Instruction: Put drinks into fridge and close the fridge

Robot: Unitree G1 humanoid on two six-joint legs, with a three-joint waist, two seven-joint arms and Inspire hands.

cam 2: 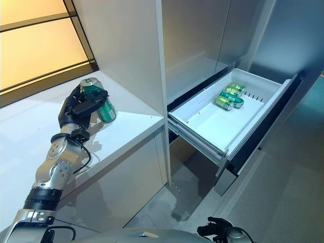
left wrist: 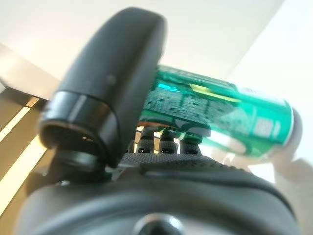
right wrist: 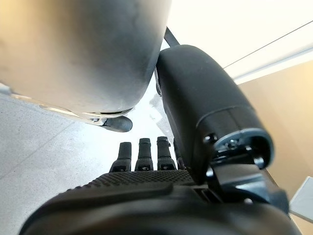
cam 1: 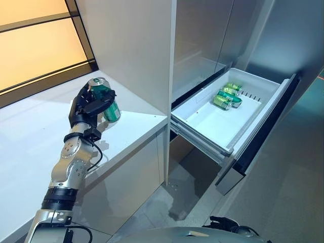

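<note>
The left hand (cam 1: 90, 107) is curled round a green can (cam 1: 105, 99), thumb on one side and fingers on the other, as its wrist view confirms: the thumb (left wrist: 110, 93) crosses the can's side and the fingers (left wrist: 166, 139) wrap beneath it. The can is upright, its silver top up, and whether its lower end touches the white table (cam 1: 30, 136) cannot be told. The arm rises from the lower left across the table's front edge.

The right hand (right wrist: 146, 156) shows in its own wrist view and at the bottom of both head views, low and away from the work, with straight, relaxed fingers (right wrist: 142, 152) holding nothing and grey floor (right wrist: 44, 142) past them.

To the right of the table stands a white panel (cam 1: 131, 45), and beyond it the fridge (cam 1: 202, 45) with grey upper doors that are shut. Below them a white drawer (cam 1: 212, 121) is pulled well out over the floor, its dark front (cam 1: 263, 131) facing right. In the far corner of the drawer lie four green cans (cam 1: 228, 95) on their sides, close together and touching or nearly so. The rest of the drawer's bottom is bare white.
</note>
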